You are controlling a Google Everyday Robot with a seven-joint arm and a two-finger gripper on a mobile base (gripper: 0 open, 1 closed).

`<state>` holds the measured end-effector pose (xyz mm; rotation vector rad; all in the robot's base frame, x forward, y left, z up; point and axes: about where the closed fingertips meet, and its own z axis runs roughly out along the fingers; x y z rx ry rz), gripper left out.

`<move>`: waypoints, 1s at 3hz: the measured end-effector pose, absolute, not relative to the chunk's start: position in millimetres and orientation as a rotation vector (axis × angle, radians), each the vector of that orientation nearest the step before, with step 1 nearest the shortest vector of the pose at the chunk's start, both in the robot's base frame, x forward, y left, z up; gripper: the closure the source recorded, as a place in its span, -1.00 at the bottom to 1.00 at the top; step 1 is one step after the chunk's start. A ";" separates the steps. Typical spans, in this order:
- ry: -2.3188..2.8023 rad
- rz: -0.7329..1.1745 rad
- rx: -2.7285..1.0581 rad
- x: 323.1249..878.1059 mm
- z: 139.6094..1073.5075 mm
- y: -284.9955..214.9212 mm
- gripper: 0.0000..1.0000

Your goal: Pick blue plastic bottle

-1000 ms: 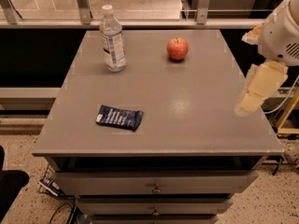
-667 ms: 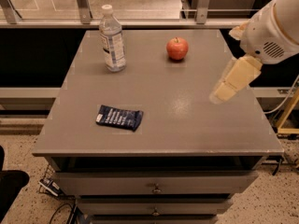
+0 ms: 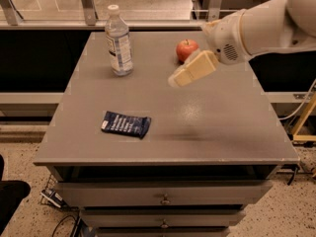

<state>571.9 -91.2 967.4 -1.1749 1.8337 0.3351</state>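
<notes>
Above the middle right of the tabletop [image 3: 222, 127], the gripper [image 3: 190, 70] hangs in the air, a pale cream shape pointing down and toward the left of the view. We cannot tell how far it is parted, and we see nothing held in it. Its upper end covers the lower right edge of the apple [image 3: 185, 49], so we cannot say whether the two touch. Behind it the white arm [image 3: 256, 28] runs up to the right and is cut off by the top and right borders. A faint dark shadow [image 3: 177, 135] lies on the tabletop nearer to us.

The blue plastic bottle [image 3: 118, 41] stands upright near the far left corner of the tabletop, white cap on, label toward us, its print too small for us to read. It is well apart from the gripper, with bare grey surface between them. The bottle stands closer to the left edge than to the far edge. The dark blue snack packet [image 3: 125, 124] lies flat toward the near left, well apart from the bottle and back from the front edge.

Under the front edge we see drawers [image 3: 163, 199], the lowest cut off at the bottom. A yellow frame [image 3: 305, 120] at the right is only partly in view.
</notes>
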 end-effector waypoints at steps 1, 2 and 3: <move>1.715 0.360 -1.069 605.1 978.1 -63.0 -1.00; 1.673 0.312 -1.002 620.7 995.0 -65.4 -1.00; 1.673 0.311 -1.002 620.7 995.2 -65.7 -1.00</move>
